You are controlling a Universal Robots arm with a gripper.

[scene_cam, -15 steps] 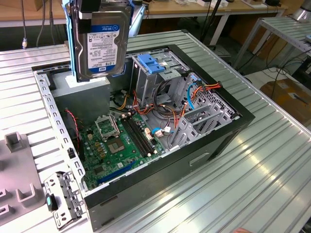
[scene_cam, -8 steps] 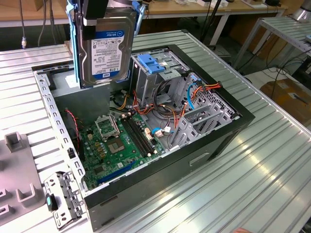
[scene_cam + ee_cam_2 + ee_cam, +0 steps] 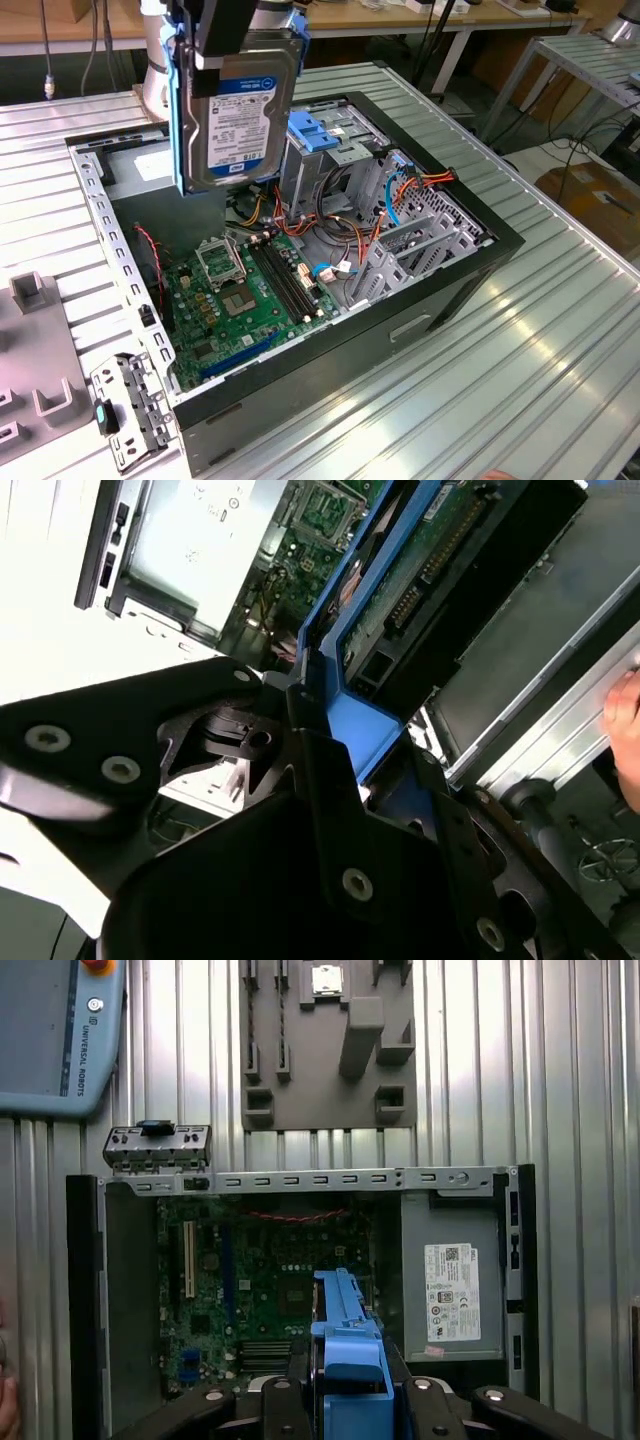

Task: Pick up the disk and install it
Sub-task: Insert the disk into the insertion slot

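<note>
The disk (image 3: 240,110) hangs upright on edge above the open computer case (image 3: 480,270), its white label with a blue band facing the exterior camera and blue rails along its sides. My gripper (image 3: 222,50) is shut on its upper end. In the second wrist view the disk's circuit-board side (image 3: 420,580) and blue rail run away from the black fingers (image 3: 320,770). In the first wrist view the blue rail (image 3: 345,1355) sits between the finger bases, over the motherboard (image 3: 250,1280).
Inside the case are a blue-handled drive cage (image 3: 320,135), coloured cables (image 3: 400,195) and a grey power supply (image 3: 450,1290). A grey fixture plate (image 3: 320,1050), a metal bracket (image 3: 125,405) and a teach pendant (image 3: 50,1030) lie on the ribbed table. A hand (image 3: 625,710) is nearby.
</note>
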